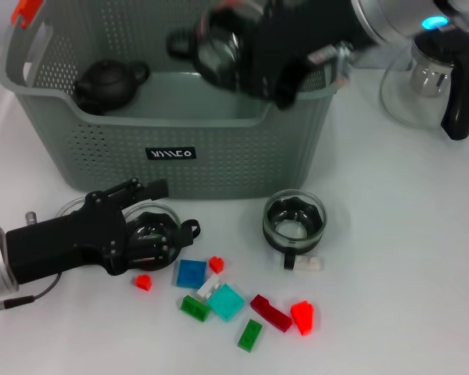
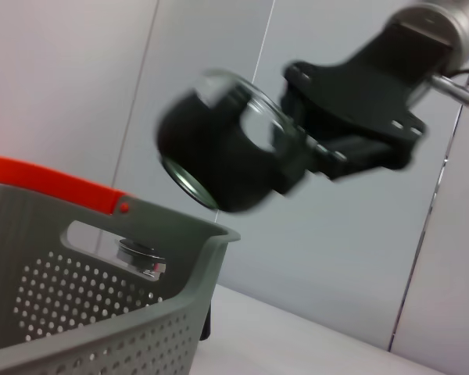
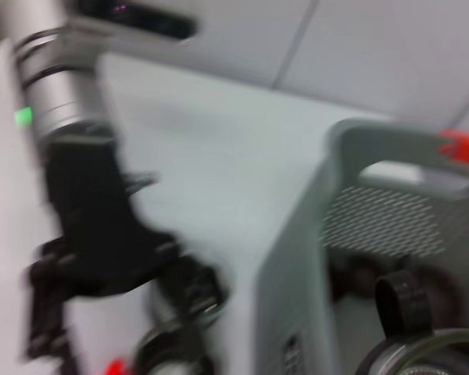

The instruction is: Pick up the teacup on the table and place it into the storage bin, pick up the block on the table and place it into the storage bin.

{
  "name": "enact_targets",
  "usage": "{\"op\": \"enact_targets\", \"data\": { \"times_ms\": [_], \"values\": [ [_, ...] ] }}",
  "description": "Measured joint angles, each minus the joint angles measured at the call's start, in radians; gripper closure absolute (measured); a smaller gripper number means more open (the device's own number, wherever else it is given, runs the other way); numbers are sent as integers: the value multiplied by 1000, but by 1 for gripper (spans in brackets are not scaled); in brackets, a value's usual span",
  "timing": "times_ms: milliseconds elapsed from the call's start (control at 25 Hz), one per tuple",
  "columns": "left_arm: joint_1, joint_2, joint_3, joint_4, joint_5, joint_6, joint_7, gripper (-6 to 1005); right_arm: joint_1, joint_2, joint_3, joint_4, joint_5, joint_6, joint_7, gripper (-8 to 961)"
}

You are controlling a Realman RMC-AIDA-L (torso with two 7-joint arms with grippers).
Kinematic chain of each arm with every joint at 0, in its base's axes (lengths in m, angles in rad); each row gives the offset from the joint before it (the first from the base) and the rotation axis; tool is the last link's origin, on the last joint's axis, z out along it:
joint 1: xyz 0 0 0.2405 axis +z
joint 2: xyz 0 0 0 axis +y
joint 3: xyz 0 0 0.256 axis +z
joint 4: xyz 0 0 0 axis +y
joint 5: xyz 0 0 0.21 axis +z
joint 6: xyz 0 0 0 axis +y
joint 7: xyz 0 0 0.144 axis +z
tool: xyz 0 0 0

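A glass teacup with a dark base (image 1: pixel 215 48) is held by the right end effector (image 1: pixel 285 58) above the open top of the storage bin (image 1: pixel 242 156), clear of the rim; the left wrist view shows the same cup gripped from the side and tilted, high over the bin's corner. I judge this cup to be in transit and about to be lowered; it is not yet released.

Inside the bin a small dark teapot (image 1: pixel 109 82) already lies against the far-left wall. No cup or block can be seen on the bin floor, though the arm hides part of it.

On the tabletop (image 1: pixel 399 258) in front of the bin a second glass teacup (image 1: pixel 295 221) stands upright, with a small white piece just beside its handle. A third glass cup (image 1: pixel 152 226) sits at the left end effector (image 1: pixel 152 238), whose fingers lie about it; whether they are clamped on it I cannot tell.

The blocks are all still out: a blue block (image 1: pixel 191 273), a cyan block (image 1: pixel 226 301), green blocks (image 1: pixel 195 308), a dark red block (image 1: pixel 270 312) and small red pieces (image 1: pixel 302 317) scattered near the front edge. A glass kettle with a black handle (image 1: pixel 434 78) stands to the right of the bin.

So the first cup is nearly in, with the other cups and every block left.
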Motion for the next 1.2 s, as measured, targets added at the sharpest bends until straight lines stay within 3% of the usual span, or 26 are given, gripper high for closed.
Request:
{"op": "enact_targets", "data": {
  "times_ms": [200,560,880,1200],
  "values": [
    [-1,1,-10,0,0,0,0,66,14,-2,-9,125,-3,229,8,895],
    [-1,8,-65,0,0,29,-9,66,84,-3,-2,429,-5,520,9,893],
    [0,8,-77,-2,-1,39,-11,67,120,-5,9,659,-3,712,-7,892],
    [0,8,-78,-6,-2,41,-10,66,145,-1,1,778,-3,824,-37,891]
  ]
}}
